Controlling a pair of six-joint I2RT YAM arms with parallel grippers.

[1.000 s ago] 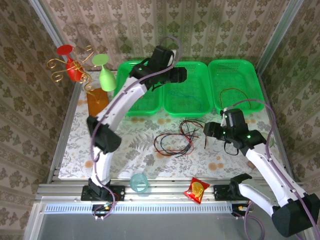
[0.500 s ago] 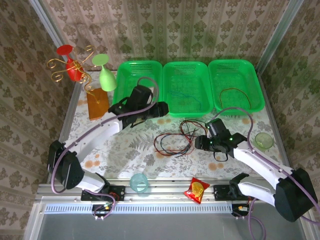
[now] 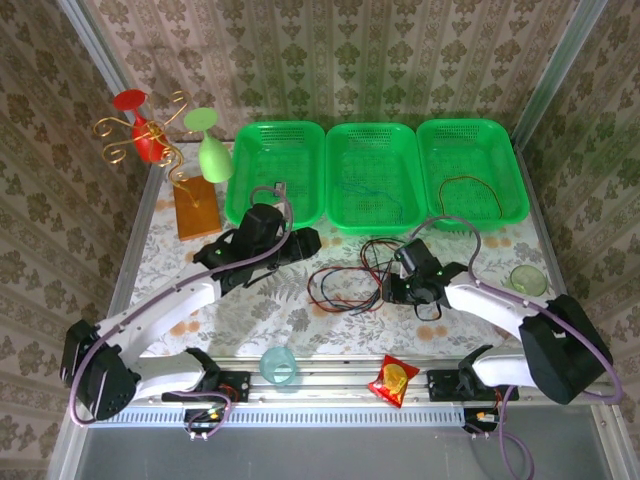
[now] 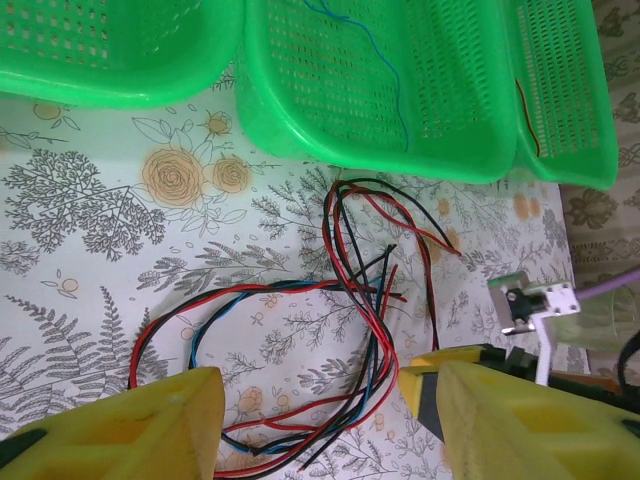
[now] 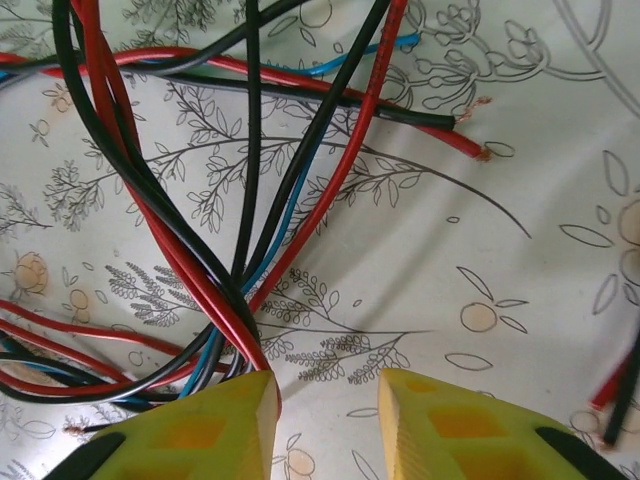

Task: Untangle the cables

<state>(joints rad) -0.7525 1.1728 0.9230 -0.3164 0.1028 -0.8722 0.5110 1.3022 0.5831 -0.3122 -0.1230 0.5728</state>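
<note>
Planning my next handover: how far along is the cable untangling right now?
Done: one blue cable lies in the middle basket, one red-orange cable in the right basket. In hand: the right end effector is open at the edge of the tangle, nothing gripped; the left end effector hovers open nearby. Left: red, black and blue cables intertwined on the table.

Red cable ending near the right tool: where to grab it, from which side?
Probably the red cable behind its bare free end, coming from above with the right tool straddling it. There it lies flat on the cloth with only one black cable beside it; nearer the tool, red, black and blue strands converge into a bundle, so a pinch there takes several.
</note>
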